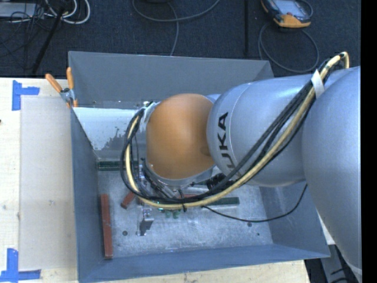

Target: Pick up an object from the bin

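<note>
End effector point(145, 220): low over the left half of the bin floor, below the arm's wrist; largely screened from above, so I cannot tell whether it is apart or together.
Nearest thing: small reddish-brown piece point(126, 200), lying on the floor just to the left of the end effector; whether the two touch cannot be told.
Wrist cover: orange dome point(177, 135), rounded and smooth, directly above the end effector.
Robot cables point(126, 158): black and yellow, looped round the left of the dome and running back along the arm.
Arm point(277, 140): large grey housing, entering from the right and covering the right half of the bin.
Long reddish-brown bar point(106, 226): flat along the left floor edge, well apart from the end effector.
Left green strip point(109, 165): dark, at the foot of the back wall.
Right green strip point(227, 202): partly under the arm.
Bin point(171, 69): grey metal with sloping walls; floor scuffed and speckled pale.
Room floor point(212, 34): dark carpet behind the bin.
Floor cables point(75, 9): loose, upper left.
Handheld units point(288, 12): orange and black, on the carpet.
</note>
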Robot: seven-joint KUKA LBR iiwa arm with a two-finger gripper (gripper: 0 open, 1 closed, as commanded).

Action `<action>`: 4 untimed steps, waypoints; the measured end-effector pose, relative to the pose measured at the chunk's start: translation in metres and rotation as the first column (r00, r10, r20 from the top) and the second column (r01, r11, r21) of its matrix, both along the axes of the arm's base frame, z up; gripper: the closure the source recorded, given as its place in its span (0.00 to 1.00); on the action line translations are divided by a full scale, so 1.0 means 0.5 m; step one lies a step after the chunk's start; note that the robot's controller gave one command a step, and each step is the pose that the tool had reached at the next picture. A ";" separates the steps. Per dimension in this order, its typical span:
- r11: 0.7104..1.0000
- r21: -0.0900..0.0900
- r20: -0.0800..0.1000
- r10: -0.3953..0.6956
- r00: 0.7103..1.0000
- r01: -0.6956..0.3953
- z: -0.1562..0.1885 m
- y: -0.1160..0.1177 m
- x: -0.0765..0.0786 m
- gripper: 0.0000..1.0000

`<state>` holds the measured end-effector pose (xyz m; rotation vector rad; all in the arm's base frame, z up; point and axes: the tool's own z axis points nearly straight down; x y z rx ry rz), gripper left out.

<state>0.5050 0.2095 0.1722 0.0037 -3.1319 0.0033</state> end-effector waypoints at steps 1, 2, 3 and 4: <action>1.000 0.002 0.007 -0.004 1.000 0.004 0.008 -0.002 0.004 0.00; 1.000 0.005 0.015 0.017 1.000 -0.018 -0.084 -0.037 0.046 0.00; 0.999 0.005 0.025 0.052 0.998 -0.052 -0.191 -0.102 0.086 1.00; 0.999 0.006 0.025 0.051 0.998 -0.051 -0.191 -0.101 0.086 1.00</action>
